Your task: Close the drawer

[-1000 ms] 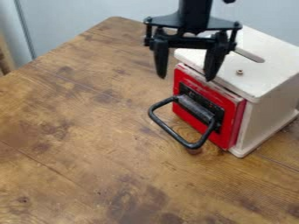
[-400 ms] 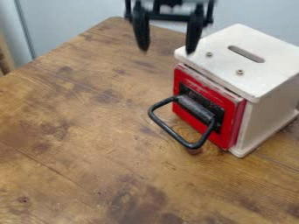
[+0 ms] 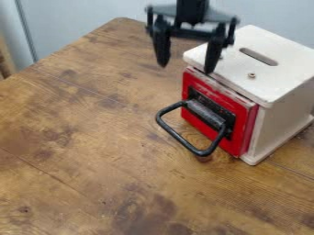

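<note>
On the worn wooden table [image 3: 86, 138], the red drawer [image 3: 221, 108] with its black loop handle [image 3: 188, 128] sits in the cream cabinet [image 3: 270, 87], beneath the gripper [image 3: 186, 53], fingers spread apart.

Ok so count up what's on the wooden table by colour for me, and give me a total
Red: 1, the drawer
Black: 2, the loop handle on the drawer and the robot hand above it
Cream: 1, the cabinet with a slotted top
Total: 4
</note>
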